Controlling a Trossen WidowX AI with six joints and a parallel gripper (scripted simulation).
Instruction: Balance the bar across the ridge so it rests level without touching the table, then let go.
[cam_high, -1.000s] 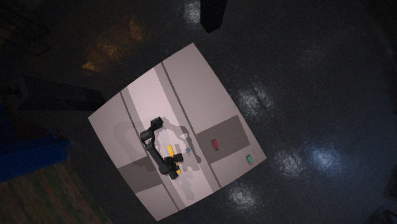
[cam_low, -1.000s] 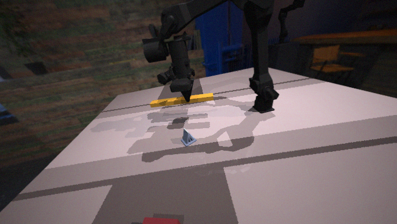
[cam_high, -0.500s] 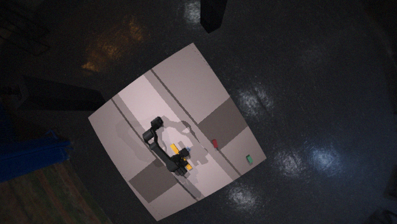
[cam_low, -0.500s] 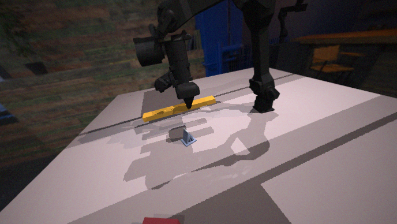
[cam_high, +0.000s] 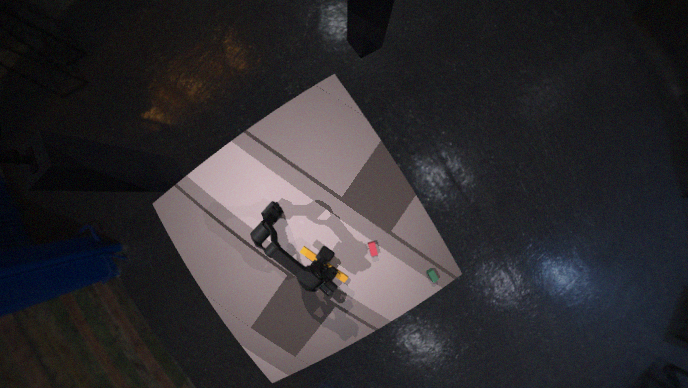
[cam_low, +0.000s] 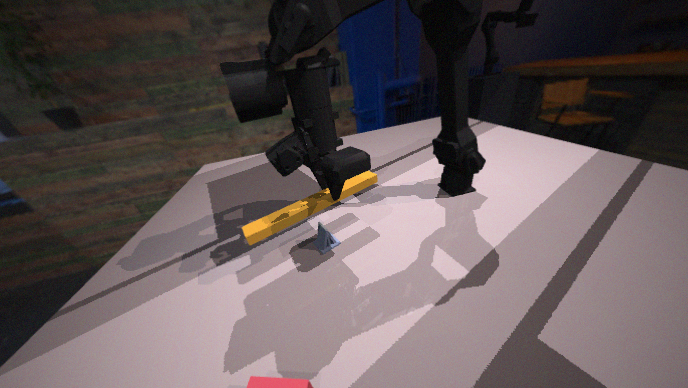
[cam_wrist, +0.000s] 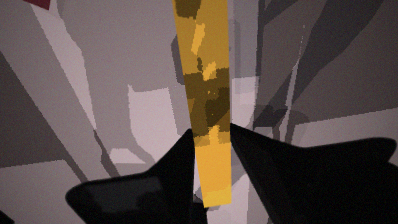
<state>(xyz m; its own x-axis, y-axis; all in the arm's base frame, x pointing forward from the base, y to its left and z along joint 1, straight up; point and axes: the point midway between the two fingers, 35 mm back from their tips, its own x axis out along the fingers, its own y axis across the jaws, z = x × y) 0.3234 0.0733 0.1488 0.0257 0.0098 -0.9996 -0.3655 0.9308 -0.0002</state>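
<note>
Gripper (cam_low: 336, 192) clamped on the yellow bar (cam_low: 280, 218), jaws closed against its two long sides, grip set toward the end nearer the arm's base rather than mid-length — most of the bar sticks out on the free side. Exterior view shows the bar carried above the table (cam_low: 575, 210), a shadow beneath it, its long axis roughly level with maybe a slight droop at the free end; hard to be sure. The ridge (cam_low: 325, 239), a small grey-blue wedge, stands on the table just in front of the bar and below it, not touching. In the wrist view the bar (cam_wrist: 207, 100) runs straight out from between the fingers; the ridge is not visible there. A red block (cam_high: 373, 248) and a green block (cam_high: 432, 274) sit well apart, of no concern. Judgement: pick-up done, carry nearly done — left are centring the bar's middle over the ridge crest, lowering until it rests level, then releasing
</note>
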